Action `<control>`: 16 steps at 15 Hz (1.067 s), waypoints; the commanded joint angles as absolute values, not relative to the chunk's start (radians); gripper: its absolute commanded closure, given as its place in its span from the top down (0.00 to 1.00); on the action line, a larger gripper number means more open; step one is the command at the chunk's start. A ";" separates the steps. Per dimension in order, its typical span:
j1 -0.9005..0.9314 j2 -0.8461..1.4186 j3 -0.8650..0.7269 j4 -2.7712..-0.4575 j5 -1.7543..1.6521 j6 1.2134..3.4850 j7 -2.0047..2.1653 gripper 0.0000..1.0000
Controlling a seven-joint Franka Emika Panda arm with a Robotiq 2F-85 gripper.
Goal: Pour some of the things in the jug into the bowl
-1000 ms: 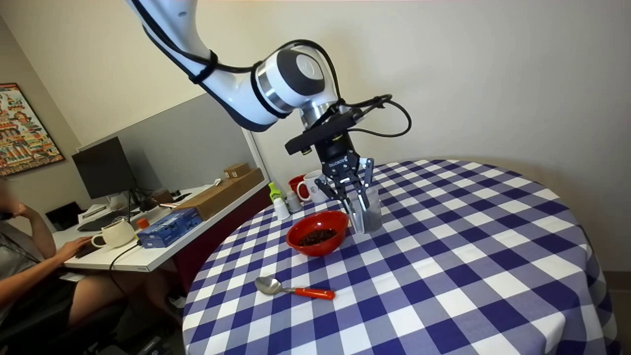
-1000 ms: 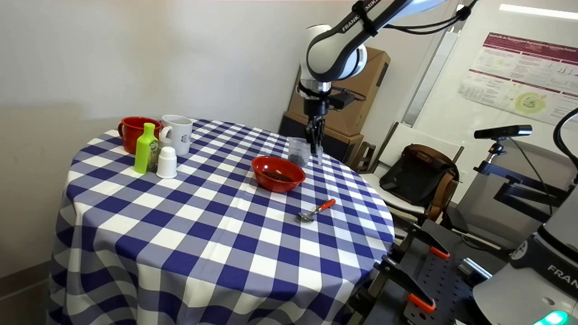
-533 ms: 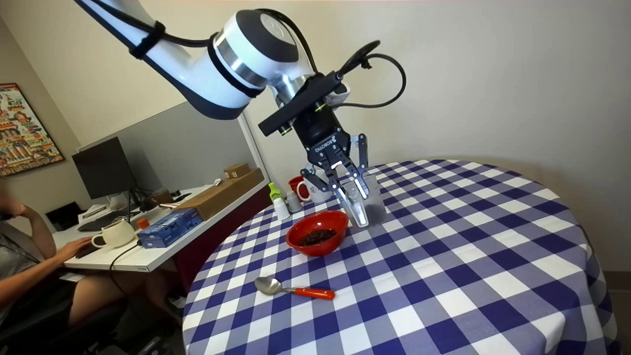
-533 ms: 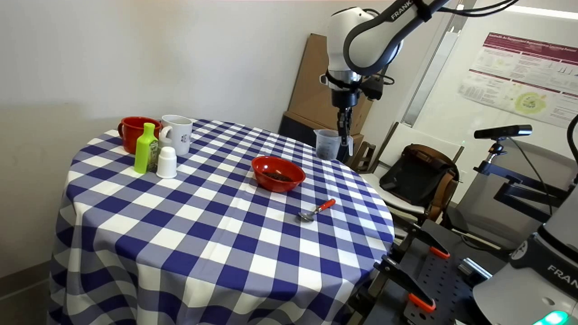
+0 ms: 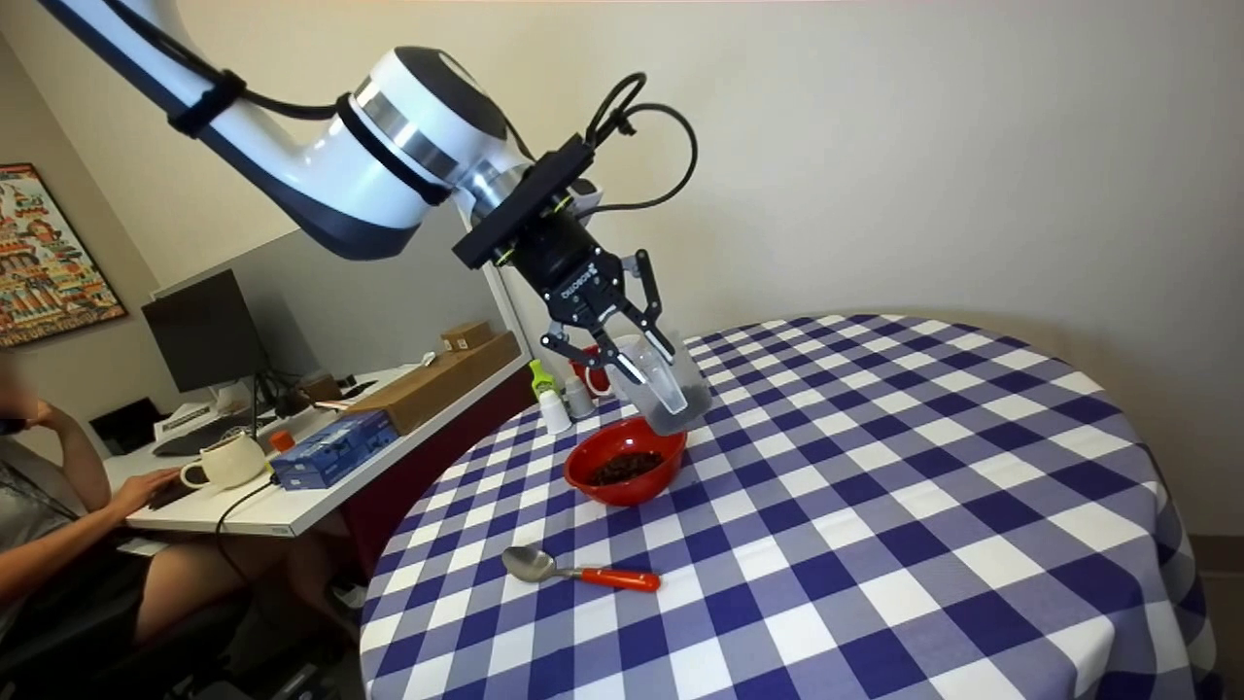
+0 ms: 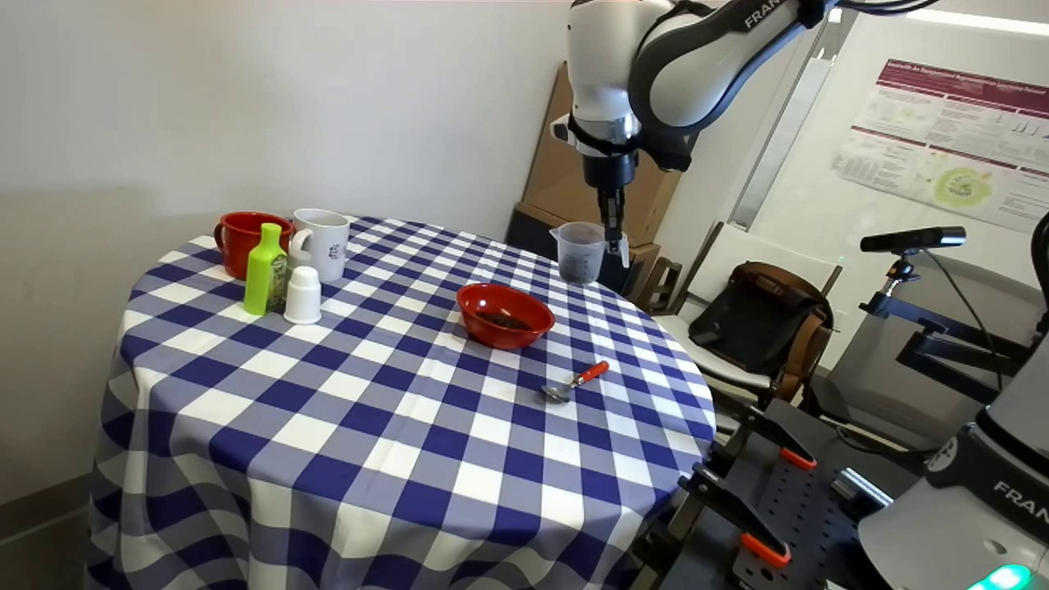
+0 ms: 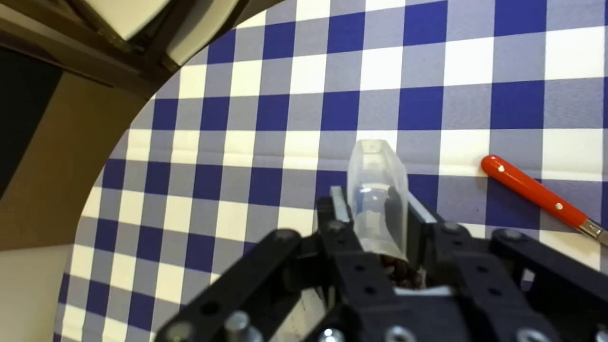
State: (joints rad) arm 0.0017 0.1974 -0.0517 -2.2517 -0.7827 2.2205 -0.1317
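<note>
Plainly, the gripper (image 5: 655,369) was clamped on the handle (image 7: 375,164) of the clear jug (image 6: 578,256), its two fingers (image 7: 340,205) pressed against either side in the wrist view. The jug hung raised off the checked tablecloth (image 6: 410,459), near the red bowl (image 6: 498,336) but apart from it, and leaned in an exterior view; a dark layer (image 5: 694,402) showed through its lower wall. Dark brown bits (image 5: 625,468) lay in the bottom of the bowl, which stood upright on the cloth. A red-handled spoon (image 5: 591,576) lay on the cloth near the bowl, a strip of checks showing between the two. Well apart from the bowl, on the side away from the jug, a red mug (image 6: 236,250), a white mug (image 6: 333,252), a lime-green bottle (image 6: 263,279) and a small white container (image 6: 303,298) stood close together, all upright on the cloth.
</note>
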 commanded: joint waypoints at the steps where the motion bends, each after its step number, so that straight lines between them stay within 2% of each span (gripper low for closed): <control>1: 0.060 0.220 -0.010 -2.216 -0.895 2.146 -0.070 0.09; 16: 0.154 0.426 0.064 -2.135 -1.407 1.878 0.169 0.09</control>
State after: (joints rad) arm 0.1421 0.3735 0.0517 -2.1591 -1.3449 1.9429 0.1157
